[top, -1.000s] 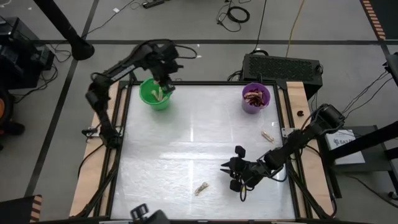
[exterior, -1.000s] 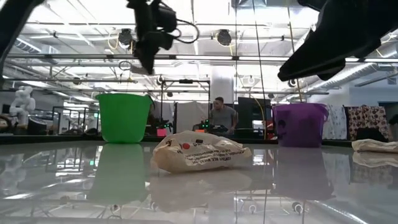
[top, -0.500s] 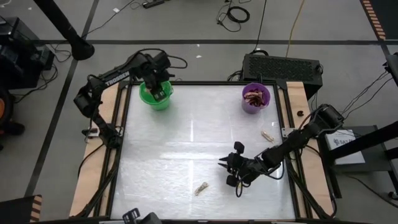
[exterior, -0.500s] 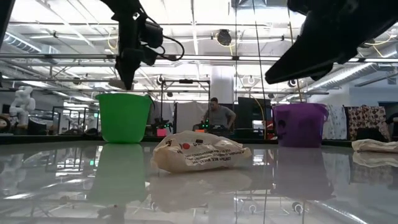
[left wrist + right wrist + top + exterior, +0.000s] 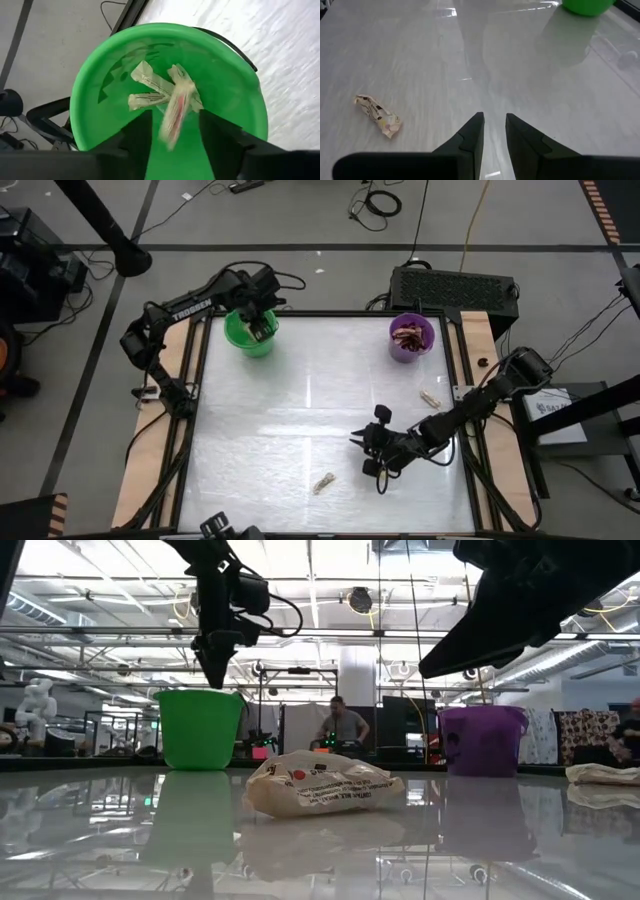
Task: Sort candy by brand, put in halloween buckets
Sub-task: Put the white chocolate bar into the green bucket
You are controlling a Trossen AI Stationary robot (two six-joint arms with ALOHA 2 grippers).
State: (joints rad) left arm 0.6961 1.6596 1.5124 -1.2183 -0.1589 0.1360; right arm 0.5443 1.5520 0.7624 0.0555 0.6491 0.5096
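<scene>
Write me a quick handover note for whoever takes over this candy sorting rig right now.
Left gripper: over the green bucket, fingers open, a pale candy blurred between them as it drops onto the pale pieces already inside.
Right gripper: low over the table's near right part, fingers narrowly apart, holding nothing.
Purple bucket: holds dark red-brown bars.
Done: most candy is in the buckets, sorted by kind.
Left: two pale pieces on the table, one near the front edge, one near the right edge, both for the green bucket.
</scene>
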